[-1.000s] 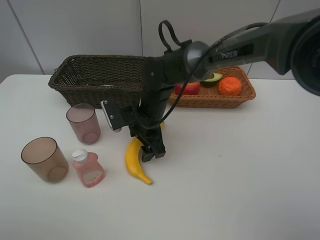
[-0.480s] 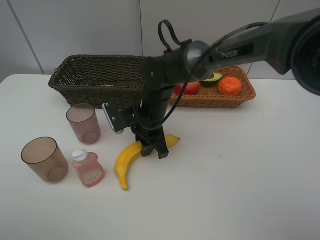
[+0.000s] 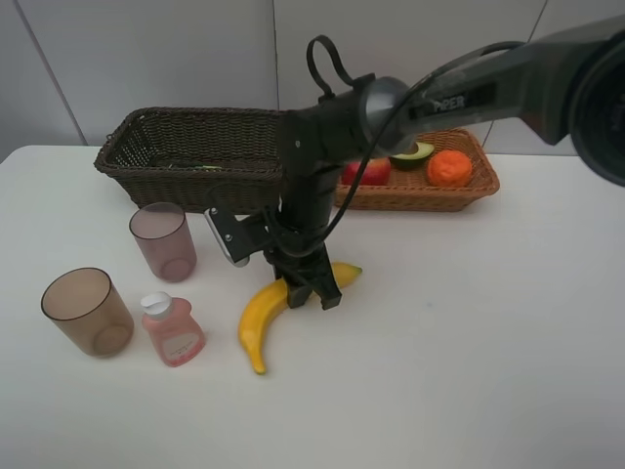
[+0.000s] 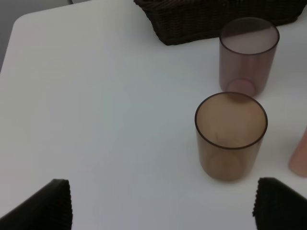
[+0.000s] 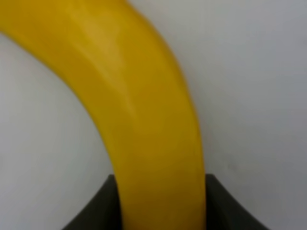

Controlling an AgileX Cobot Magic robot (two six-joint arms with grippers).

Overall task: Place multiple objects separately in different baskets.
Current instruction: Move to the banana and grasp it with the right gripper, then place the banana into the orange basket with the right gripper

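The right claw (image 3: 311,290) was clamped on the yellow banana (image 3: 259,318), just in front of the dark brown basket (image 3: 176,182) near the middle of the tabletop (image 3: 469,342). In the right wrist view the two dark fingers (image 5: 98,208) pressed against both sides of the banana (image 5: 144,110). Whether the banana's near tip rested on the tabletop could not be determined.

The left claw (image 4: 163,211) stood fully apart, held nothing and touched nothing.

Item count:
- One banana, gripped by the right claw.
- Two translucent cups, both upright at the left: the far cup (image 3: 163,239) near the dark brown basket, the near cup (image 3: 86,311) closer to the front edge.
- One pink bottle (image 3: 173,329) with a white cap, just right of the near cup.
- Two baskets: the dark brown basket at far left, the light tan basket (image 3: 420,195) at far right.
- In the light tan basket: one red apple (image 3: 366,173), one avocado half (image 3: 415,153), one tangerine (image 3: 449,168).
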